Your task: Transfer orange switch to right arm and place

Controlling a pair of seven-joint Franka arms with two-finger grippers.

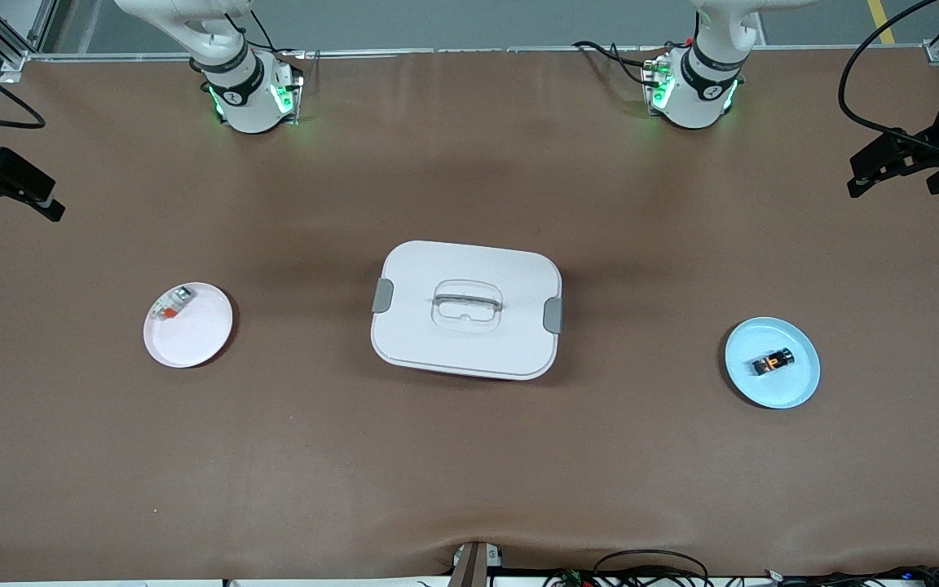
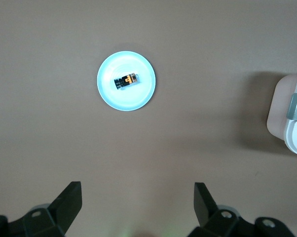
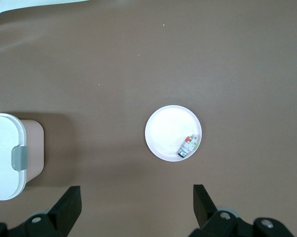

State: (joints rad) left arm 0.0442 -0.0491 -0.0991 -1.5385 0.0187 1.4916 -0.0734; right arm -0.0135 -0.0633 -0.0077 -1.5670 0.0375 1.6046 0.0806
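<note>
both your pincers, left gripper (image 2: 134,197) and right gripper (image 3: 136,200), hang open high above bare table; orange switch (image 1: 772,362) lies on blue plate (image 1: 795,390) under the left.

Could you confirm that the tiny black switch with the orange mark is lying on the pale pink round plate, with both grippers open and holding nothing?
Not quite: the tiny black switch with the orange mark lies on the light blue round plate, as the front view shows. The left gripper and right gripper are indeed open and holding nothing.
</note>
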